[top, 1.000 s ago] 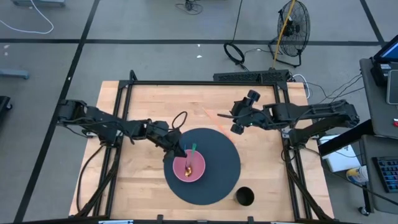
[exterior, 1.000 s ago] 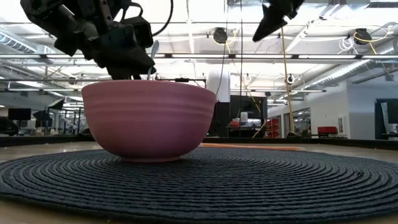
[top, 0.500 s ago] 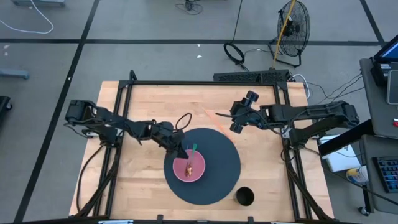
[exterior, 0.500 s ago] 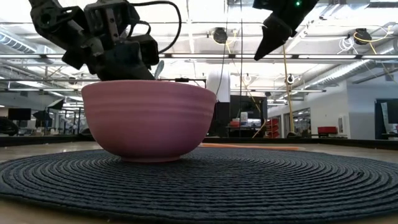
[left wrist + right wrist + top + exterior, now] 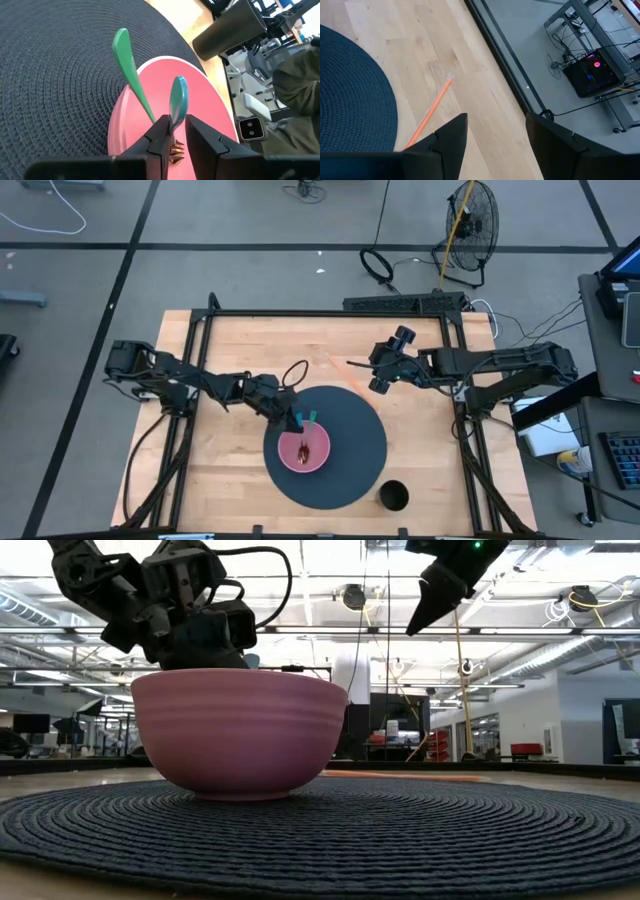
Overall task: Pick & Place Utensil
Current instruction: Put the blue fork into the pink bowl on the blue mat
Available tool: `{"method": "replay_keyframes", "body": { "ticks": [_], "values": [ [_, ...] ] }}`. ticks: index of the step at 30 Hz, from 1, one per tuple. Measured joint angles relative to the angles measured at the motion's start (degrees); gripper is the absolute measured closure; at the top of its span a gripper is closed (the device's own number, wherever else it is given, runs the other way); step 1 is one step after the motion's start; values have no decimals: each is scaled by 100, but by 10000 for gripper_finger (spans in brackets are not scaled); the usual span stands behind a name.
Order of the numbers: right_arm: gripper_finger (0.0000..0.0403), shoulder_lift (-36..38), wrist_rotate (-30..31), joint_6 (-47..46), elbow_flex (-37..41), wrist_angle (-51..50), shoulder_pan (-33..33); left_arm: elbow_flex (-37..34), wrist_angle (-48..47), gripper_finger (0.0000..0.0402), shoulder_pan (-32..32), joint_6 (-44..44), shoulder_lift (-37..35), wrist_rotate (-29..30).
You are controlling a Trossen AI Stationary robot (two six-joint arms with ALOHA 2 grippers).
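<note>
Left pincer (image 5: 177, 134): over the far rim of the pink bowl (image 5: 210, 107), fingers parted by a narrow gap with the teal spoon handle (image 5: 177, 97) standing in that gap; whether the pads press on it or have let go, I cannot tell.
Teal utensil: handle leaning up out of the bowl, just beside the green one.
Green utensil (image 5: 131, 67): handle leaning out over the bowl's rim above the mat, its lower end inside the bowl.
Gold piece (image 5: 176, 151): forked end of a utensil on the bowl's floor, directly below the fingertips.
Pink bowl: sits on the dark round woven mat (image 5: 350, 465), toward the mat's left side in the high view (image 5: 303, 448).
Black cup (image 5: 394, 497): stands at the mat's front right edge, on the desk (image 5: 230, 360).
Right pincer (image 5: 492, 131): raised above bare wood beyond the mat's right edge, fingers spread wide, gripping nothing.
Orange straw (image 5: 431, 112): lies flat on the desk just past the mat, in front of the right pincer.
Floor fan (image 5: 469, 220): on the floor well beyond the desk.
</note>
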State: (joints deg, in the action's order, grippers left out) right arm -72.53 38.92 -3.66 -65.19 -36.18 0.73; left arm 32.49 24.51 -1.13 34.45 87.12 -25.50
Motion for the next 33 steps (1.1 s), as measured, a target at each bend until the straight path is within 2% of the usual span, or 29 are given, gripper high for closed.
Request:
{"method": "replay_keyframes", "body": {
  "ticks": [10, 15, 24, 29, 33],
  "values": [
    [206, 0, -15, 4, 0, 0, 0, 2, -94, 312, 26, -416, -304, 15],
    [206, 0, -15, 4, 0, 0, 0, 2, -563, 285, -22, -748, -461, 471],
    [206, 0, -20, 6, 0, 93, 0, 2, -694, 228, -39, -1224, -489, 664],
    [206, 0, -29, 2, 0, 87, 2, 2, -819, 216, -39, -1655, -489, 975],
    [206, 0, -317, 2, 0, 95, 2, 2, -809, 215, -44, -2003, -489, 1117]
  ]
}}
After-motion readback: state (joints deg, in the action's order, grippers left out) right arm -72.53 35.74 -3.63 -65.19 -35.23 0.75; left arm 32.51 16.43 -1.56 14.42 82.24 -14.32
